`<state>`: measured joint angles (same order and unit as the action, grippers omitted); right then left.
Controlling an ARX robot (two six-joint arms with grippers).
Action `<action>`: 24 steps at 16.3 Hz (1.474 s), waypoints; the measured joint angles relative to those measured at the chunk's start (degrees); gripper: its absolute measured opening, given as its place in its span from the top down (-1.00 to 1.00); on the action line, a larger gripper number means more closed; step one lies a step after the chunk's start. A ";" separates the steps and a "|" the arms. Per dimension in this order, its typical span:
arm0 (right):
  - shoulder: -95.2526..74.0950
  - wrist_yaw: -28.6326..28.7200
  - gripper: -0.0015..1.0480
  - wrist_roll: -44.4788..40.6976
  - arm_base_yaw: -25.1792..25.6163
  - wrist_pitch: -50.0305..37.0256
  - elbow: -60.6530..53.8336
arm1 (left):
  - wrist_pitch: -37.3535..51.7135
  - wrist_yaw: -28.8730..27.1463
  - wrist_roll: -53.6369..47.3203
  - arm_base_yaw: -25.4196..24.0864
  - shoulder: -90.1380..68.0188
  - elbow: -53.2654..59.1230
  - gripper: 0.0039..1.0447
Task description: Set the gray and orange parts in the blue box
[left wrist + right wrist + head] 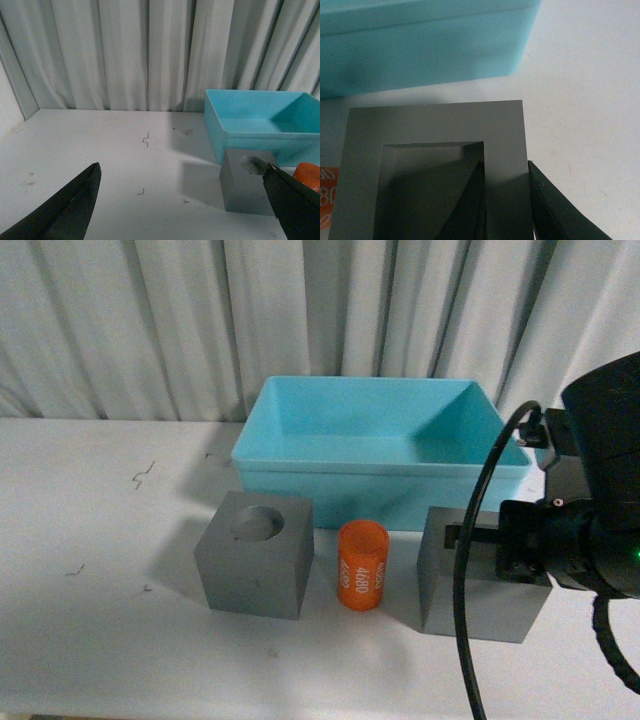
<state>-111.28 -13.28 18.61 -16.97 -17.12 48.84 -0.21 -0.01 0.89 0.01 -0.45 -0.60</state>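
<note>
The right hand [506,165] straddles one wall of the matte gray cube with a rectangular recess [510,612]. One finger sits inside the recess and the other against the outer face. Both look pressed to the wall, so I judge it clamped on the cube. That cube stands on the white tabletop [100,540] at 5 o'clock from the wide shallow light blue plastic bin [330,495], just in front of its near wall. A one-wall hold is off centre, so the cube may tilt when lifted. Raise it straight up, clear the rim, then carry it toward 12 o'clock and lower it well inside. The small orange cylinder marked 4680 [362,565] stands just beside the cube at 9 o'clock, with the matte gray cube with a round recess [255,575] beyond it, so avoid swinging that way. The left hand [180,170] hangs with its fingers wide apart, holding nothing.
</note>
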 joint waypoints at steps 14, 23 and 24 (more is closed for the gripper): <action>13.16 7.08 0.64 -6.69 3.63 3.17 20.76 | 0.00 -0.02 0.02 0.00 0.00 0.00 -0.88; -16.39 -0.61 0.64 -2.51 -2.32 9.86 48.30 | 0.00 0.00 0.00 0.00 0.00 0.00 -0.88; -18.27 -0.72 0.64 -2.49 -1.88 10.01 48.92 | 0.00 0.00 0.00 0.00 0.00 0.00 -0.88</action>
<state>-129.56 -14.00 16.12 -18.85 -7.11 97.76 -0.21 -0.01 0.89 0.01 -0.45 -0.60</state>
